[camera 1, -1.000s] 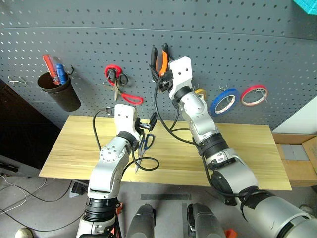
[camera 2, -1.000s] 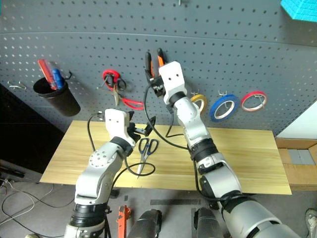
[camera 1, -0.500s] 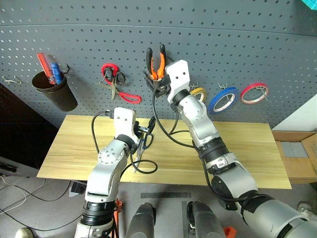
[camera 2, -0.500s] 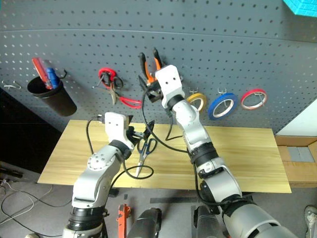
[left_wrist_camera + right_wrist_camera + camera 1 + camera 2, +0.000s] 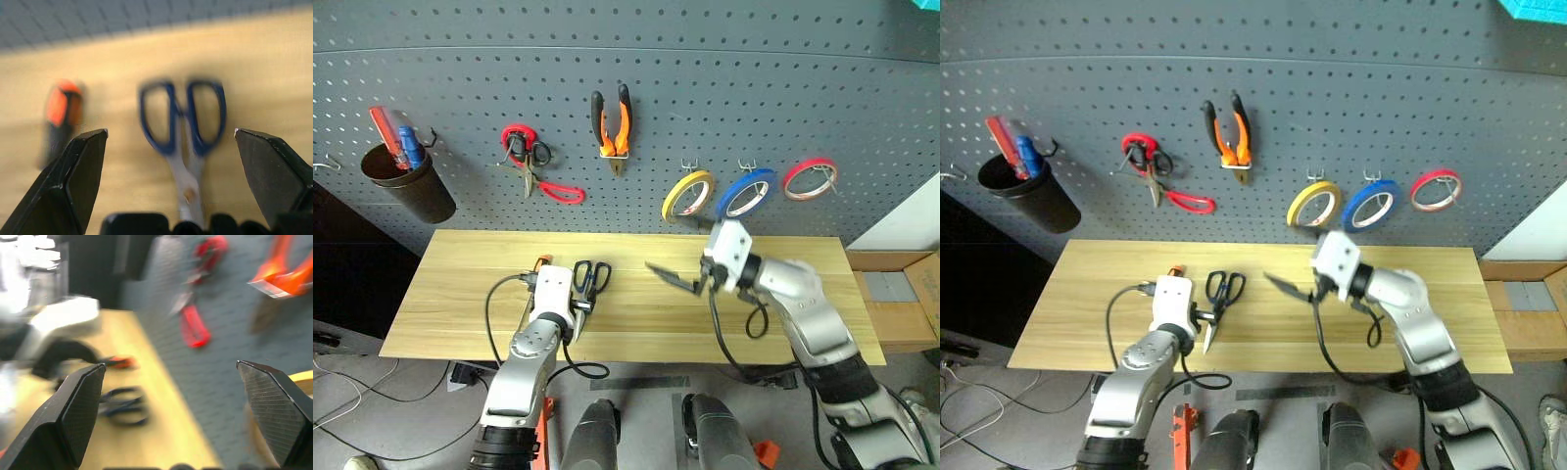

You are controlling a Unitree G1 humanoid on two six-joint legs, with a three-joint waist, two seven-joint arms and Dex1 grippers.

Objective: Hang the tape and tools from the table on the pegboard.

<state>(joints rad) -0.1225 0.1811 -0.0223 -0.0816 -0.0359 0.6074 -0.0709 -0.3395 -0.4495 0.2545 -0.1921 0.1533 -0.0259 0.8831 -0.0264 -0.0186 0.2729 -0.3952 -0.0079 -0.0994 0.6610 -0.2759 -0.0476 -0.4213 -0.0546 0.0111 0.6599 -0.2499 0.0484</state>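
The pliers (image 5: 612,122) hang on the pegboard (image 5: 754,88), with the yellow tape (image 5: 689,195) on a hook to their right. On the table (image 5: 460,304) lie the blue-and-black scissors (image 5: 591,276) and, left of them, the small orange-and-black screwdriver (image 5: 540,262). My left gripper (image 5: 576,299) is low over the scissors' blades and open; in the left wrist view the scissors (image 5: 183,122) lie between its fingers (image 5: 78,171) and the screwdriver (image 5: 63,105) sits beside them. My right gripper (image 5: 668,277) hovers open and empty over the table's middle, pointing left.
Red-handled scissors (image 5: 533,166) and a black cup (image 5: 406,186) of red and blue tools hang at the left of the pegboard. A blue ring (image 5: 744,193) and a red ring (image 5: 808,178) hang right of the tape. A cardboard box (image 5: 901,299) stands past the table's right end.
My right gripper let go of the pliers, which stay hung on the board, and drew back and down over the table. My left gripper sank onto the scissors.
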